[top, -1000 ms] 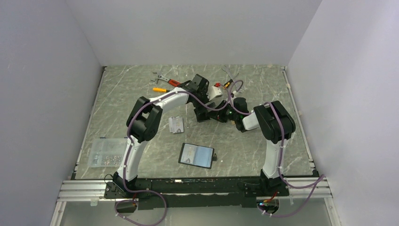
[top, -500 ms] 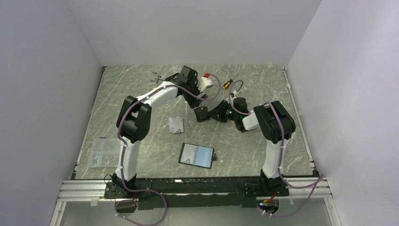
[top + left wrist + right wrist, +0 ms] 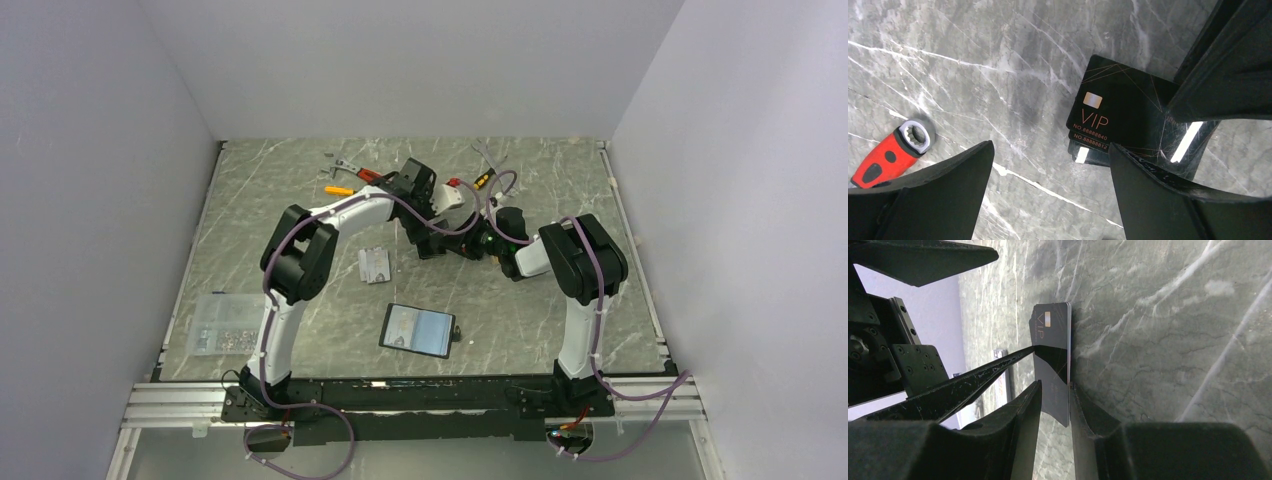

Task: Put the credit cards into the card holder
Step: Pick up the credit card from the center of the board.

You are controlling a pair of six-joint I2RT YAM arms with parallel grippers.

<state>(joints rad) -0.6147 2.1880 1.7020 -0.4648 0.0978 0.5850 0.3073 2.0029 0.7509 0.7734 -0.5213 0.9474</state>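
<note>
The top external camera sits high above and behind the arm bases, facing down and forward over the whole bench (image 3: 250, 200) as far as its far edge. The left wrist camera is close over the bench and looks steeply down between the left fingers (image 3: 938, 195). The right wrist camera lies low, sighting along the surface past the right fingers (image 3: 1013, 435). Both wrist views share the black cards (image 3: 1118, 115), which lie near the middle of the bench.

The glossy black plastic cards (image 3: 1126, 114) bear copper VIP lettering and fine gold lines; around them the grey-green marble tabletop (image 3: 998, 60) shows white veins.
</note>
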